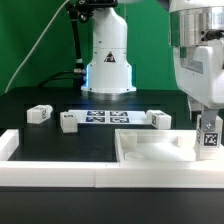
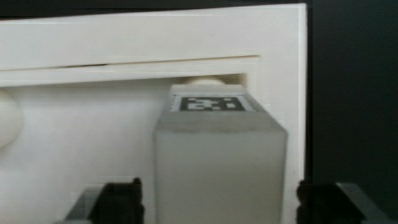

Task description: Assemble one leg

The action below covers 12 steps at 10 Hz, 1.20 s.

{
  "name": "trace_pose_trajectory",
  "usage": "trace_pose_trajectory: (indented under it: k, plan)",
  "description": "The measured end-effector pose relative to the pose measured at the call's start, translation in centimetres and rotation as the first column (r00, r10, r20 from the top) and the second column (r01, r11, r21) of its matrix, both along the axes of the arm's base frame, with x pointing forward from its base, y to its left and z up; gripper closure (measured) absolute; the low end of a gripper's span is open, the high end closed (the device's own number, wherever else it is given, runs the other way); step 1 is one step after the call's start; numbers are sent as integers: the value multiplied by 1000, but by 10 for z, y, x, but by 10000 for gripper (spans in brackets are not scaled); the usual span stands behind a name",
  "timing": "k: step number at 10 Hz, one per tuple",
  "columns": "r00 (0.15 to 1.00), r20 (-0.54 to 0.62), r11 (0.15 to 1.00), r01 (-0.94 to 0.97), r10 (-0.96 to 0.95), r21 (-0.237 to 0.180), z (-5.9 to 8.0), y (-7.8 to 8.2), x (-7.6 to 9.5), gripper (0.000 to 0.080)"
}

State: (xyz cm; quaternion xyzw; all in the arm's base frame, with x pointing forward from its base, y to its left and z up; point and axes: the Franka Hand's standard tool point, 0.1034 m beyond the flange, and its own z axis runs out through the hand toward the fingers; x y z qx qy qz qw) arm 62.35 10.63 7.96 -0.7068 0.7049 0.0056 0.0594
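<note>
Your gripper lets go of leg upright in panel corner; three loose legs behind panel.

Four legs, one panel

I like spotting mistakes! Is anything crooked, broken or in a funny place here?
Nothing looks broken or spilled. Three loose legs sit on the black table near the marker board. A fourth leg stands upright between the open fingers at the white panel.
</note>
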Motion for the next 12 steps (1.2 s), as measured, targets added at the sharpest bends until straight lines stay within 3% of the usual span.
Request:
trace_pose_trajectory:
  k: [1, 2, 5, 8, 10, 12]
  plan:
    - [1000, 2, 1000, -24, 24, -1, 0, 1, 0, 271]
    - [996, 7, 996, -87, 87, -10, 0, 2, 0, 175]
    - [914, 19, 913, -403, 405, -59, 1, 11, -1, 151]
    - [765, 18, 763, -640, 644, -93, 0, 13, -2, 150]
    - [624, -7, 618, -775, 781, -131, 0, 17, -3, 150]
    - [507, -19, 499, -855, 862, -144, 0, 20, -4, 150]
